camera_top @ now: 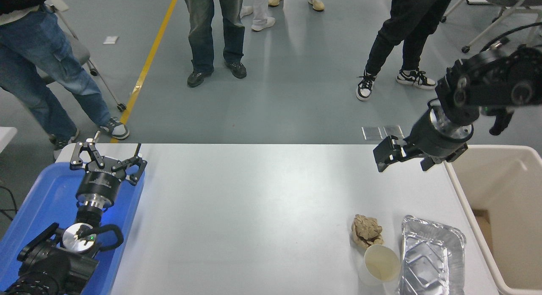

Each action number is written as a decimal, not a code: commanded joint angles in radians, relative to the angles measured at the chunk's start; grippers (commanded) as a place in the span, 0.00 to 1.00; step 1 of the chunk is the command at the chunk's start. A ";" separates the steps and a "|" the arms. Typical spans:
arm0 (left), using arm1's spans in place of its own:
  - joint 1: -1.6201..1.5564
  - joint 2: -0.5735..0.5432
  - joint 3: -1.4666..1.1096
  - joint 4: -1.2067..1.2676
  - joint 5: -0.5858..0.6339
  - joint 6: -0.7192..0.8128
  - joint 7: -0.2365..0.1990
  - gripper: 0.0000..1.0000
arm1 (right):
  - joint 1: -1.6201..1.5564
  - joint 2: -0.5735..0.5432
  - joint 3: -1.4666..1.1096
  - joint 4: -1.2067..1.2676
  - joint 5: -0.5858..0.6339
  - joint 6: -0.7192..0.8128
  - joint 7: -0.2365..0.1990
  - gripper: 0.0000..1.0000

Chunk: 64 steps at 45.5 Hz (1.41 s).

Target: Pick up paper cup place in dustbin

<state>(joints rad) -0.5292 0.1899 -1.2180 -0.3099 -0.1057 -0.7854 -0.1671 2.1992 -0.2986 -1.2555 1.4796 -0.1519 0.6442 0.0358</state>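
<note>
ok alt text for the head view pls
The right gripper hangs empty near the table's far right edge, away from the paper cup, which stands upright near the front between a paper ball and a foil tray. The dustbin sits right; the left gripper is parked over a blue tray.

The paper cup (380,265) is small, white and tapered, with a cream-coloured inside and a rolled rim. It stands upright on the white table near the near-right edge, mouth open upward, free of any grip. The dustbin (504,189) is a large beige rectangular bin with rounded corners and a thick rim. It sits off the table's right edge, well apart from the cup, opening upward.
</note>
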 commanded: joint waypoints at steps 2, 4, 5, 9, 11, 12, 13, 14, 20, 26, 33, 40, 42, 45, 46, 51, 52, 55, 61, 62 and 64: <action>0.000 0.002 -0.001 0.000 0.001 0.000 0.000 0.99 | 0.281 0.001 -0.117 0.211 0.087 0.061 -0.001 1.00; 0.000 0.002 -0.001 0.000 0.000 0.000 0.000 0.99 | 0.316 -0.001 -0.130 0.226 0.092 0.077 -0.001 1.00; 0.000 0.002 -0.001 0.000 0.000 0.000 0.000 0.99 | 0.330 -0.001 -0.134 0.235 0.092 0.081 -0.001 1.00; 0.000 0.002 -0.001 0.000 0.000 0.000 0.000 0.99 | 0.375 -0.004 -0.157 0.261 0.092 0.089 0.001 1.00; 0.000 0.002 -0.001 0.000 0.000 0.000 0.000 0.99 | 0.395 -0.005 -0.166 0.266 0.092 0.091 0.001 1.00; 0.000 0.002 -0.001 0.000 0.000 0.000 0.000 0.99 | 0.405 -0.005 -0.169 0.266 0.092 0.091 0.001 1.00; 0.000 0.002 -0.001 0.000 0.000 0.000 0.000 0.99 | 0.415 -0.005 -0.171 0.266 0.092 0.091 0.001 1.00; 0.000 0.002 -0.001 0.000 0.000 0.000 0.000 0.99 | 0.422 -0.007 -0.174 0.266 0.094 0.091 0.001 1.00; 0.000 0.000 -0.001 0.000 0.000 0.000 0.000 0.99 | 0.433 -0.007 -0.177 0.266 0.092 0.091 0.001 1.00; 0.000 0.000 -0.001 0.000 0.000 0.000 0.000 0.99 | 0.415 -0.010 -0.176 0.266 0.092 0.084 0.001 1.00; 0.000 0.000 -0.001 0.000 0.000 0.000 -0.002 0.99 | 0.294 -0.027 -0.162 0.266 0.075 0.058 0.001 1.00; 0.000 0.000 -0.001 0.000 0.000 0.000 0.000 0.99 | 0.114 -0.030 -0.117 0.232 0.026 -0.037 0.001 1.00; 0.000 0.000 -0.001 0.000 0.000 0.000 0.000 0.99 | 0.058 -0.030 -0.101 0.212 -0.011 -0.070 0.001 1.00; 0.000 0.000 -0.001 0.000 0.000 0.000 0.000 0.99 | -0.048 -0.039 -0.062 0.163 -0.049 -0.124 -0.001 1.00; 0.000 0.000 -0.001 0.000 0.000 0.000 0.000 0.99 | -0.076 -0.043 -0.048 0.153 -0.052 -0.136 -0.001 1.00; 0.000 0.000 -0.001 0.000 0.000 0.000 0.000 0.99 | -0.216 -0.045 -0.001 0.114 -0.072 -0.196 -0.001 1.00; 0.000 0.000 -0.001 0.000 0.000 0.000 0.000 0.99 | -0.240 -0.044 0.005 0.107 -0.081 -0.208 -0.001 1.00; 0.000 0.000 -0.001 0.000 0.000 0.000 0.000 0.99 | -0.308 -0.044 0.030 0.082 -0.106 -0.227 -0.001 1.00; 0.000 0.000 0.000 0.000 0.001 0.000 0.000 0.99 | -0.417 -0.044 0.096 0.041 -0.118 -0.233 -0.002 1.00; 0.000 0.000 0.000 0.000 0.001 0.000 0.000 0.99 | -0.435 -0.042 0.105 0.033 -0.118 -0.233 -0.002 1.00; 0.000 0.000 0.000 0.000 0.001 0.000 0.000 0.99 | -0.467 -0.042 0.120 0.015 -0.120 -0.236 -0.002 1.00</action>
<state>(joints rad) -0.5292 0.1902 -1.2195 -0.3099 -0.1058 -0.7854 -0.1674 1.9516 -0.3399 -1.2336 1.5773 -0.2329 0.4586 0.0355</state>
